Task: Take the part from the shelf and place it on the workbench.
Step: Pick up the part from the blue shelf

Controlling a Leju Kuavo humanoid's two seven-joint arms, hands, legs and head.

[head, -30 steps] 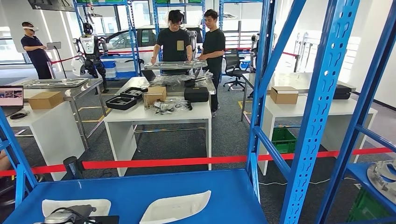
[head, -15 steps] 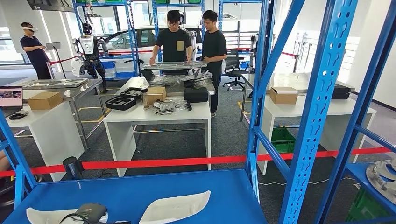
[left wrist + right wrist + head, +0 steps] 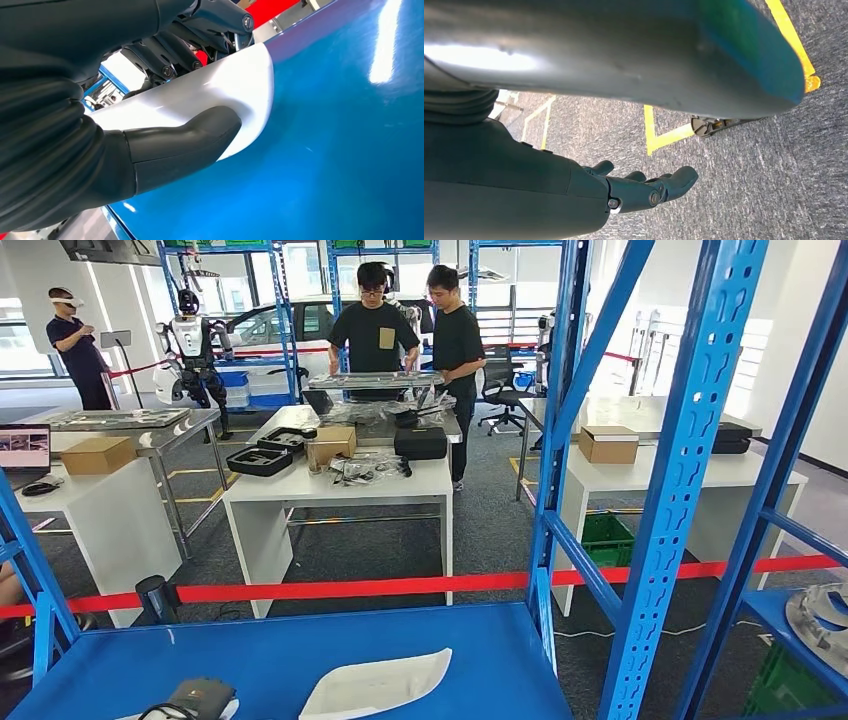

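Left hand: thumb pressed on the near face of a white curved part, darker fingers wrapped over its far edge. So the hand pinches the panel between thumb and fingers; it reads as a firm hold, though the far-side contact is partly hidden.

In the head view the left hand sits at the bottom edge, over the left end of the blue shelf. Only a sliver of white shows beside it there, so I cannot tell whether the held part is clear of the shelf or resting on it.

Second white part lies flat on the same shelf, just to the right of the left hand, untouched. Its long axis runs roughly left to right, slightly angled away from the robot.

Right hand: hangs low over grey carpet with a yellow floor line, fingers loosely extended and apart, nothing in it.

Key relation: the gripped part is already inside the left hand's fingers, long axis running out past the thumb along the shelf surface. Left hand is the working one; right is well away, below shelf level.

Judgement: grasp stage done or nearly so; lift-off and carry to the workbench remain. White table beyond the red barrier tape holds boxes and cases; two people stand farther back
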